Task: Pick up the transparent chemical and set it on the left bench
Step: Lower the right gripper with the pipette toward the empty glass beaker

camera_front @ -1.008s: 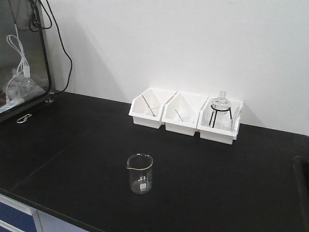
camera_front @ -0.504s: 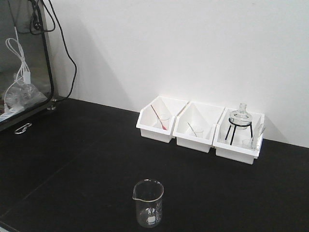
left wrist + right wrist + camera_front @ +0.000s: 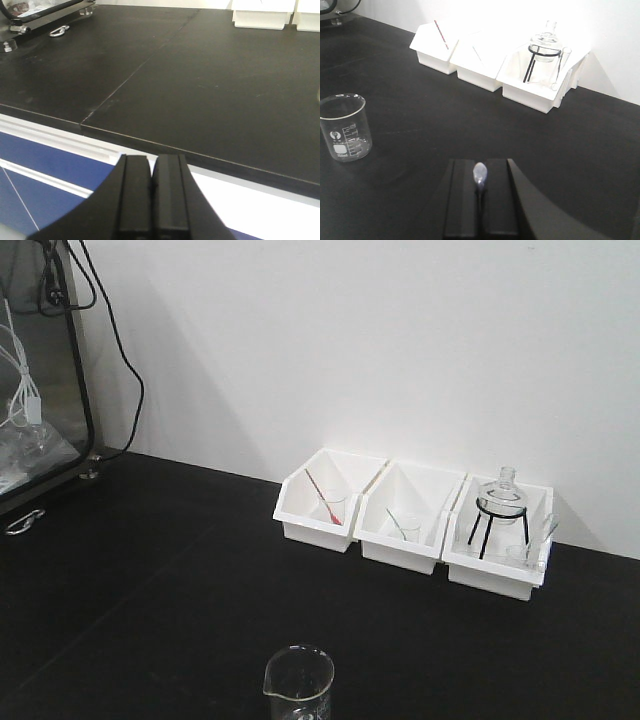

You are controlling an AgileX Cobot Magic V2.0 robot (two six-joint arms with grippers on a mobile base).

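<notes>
**Front view.** The beaker (image 3: pixel 298 690) is shown upright on the black tabletop (image 3: pixel 150 570), cut by the lower edge of the frame. It is well in front of the three white bins (image 3: pixel 395 550) and the round flask (image 3: pixel 498 502) on its tripod. The glass cabinet (image 3: pixel 35 390) is seen at far left. The beaker is set on a bare stretch, presumably so that nothing is knocked, and the placing is judged to be done. No fingers are seen here.

**Left wrist view.** The left fingers (image 3: pixel 137 195) are pressed together with nothing between them. They are held just off the tabletop's front edge, presumably parked as unneeded. The beaker is not clearly made out.

**Right wrist view.** The right fingers (image 3: pixel 462 200) are closed to a slit upon a thin stem with a pale bulb, apparently a dropper (image 3: pixel 480 174). It is pinched low so that the bulb projects. The beaker (image 3: pixel 345 127) is seen well apart from them, ahead and to the left, touched by nothing.
</notes>
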